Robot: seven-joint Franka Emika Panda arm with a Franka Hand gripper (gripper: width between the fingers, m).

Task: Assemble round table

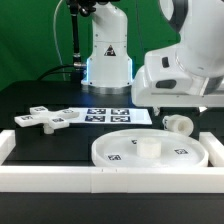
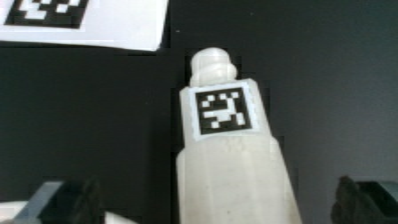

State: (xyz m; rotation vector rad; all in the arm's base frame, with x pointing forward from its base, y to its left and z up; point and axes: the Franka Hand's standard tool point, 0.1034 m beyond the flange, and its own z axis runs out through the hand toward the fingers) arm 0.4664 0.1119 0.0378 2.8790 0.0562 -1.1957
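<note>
White plastic leg (image 2: pixel 222 140) between end effector (image 2: pixel 214 205) fingers (image 2: pixel 63 203); spread wide, gripping nothing.

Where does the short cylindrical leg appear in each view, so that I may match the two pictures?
Exterior view: the leg lies on the black table at the exterior view's right, just beyond the round disc.
Wrist view: the leg fills the middle of the picture, its tag facing the camera.
Shared landmark: the marker board, whose corner also shows in the wrist view, beyond the leg's narrow tip.
</note>
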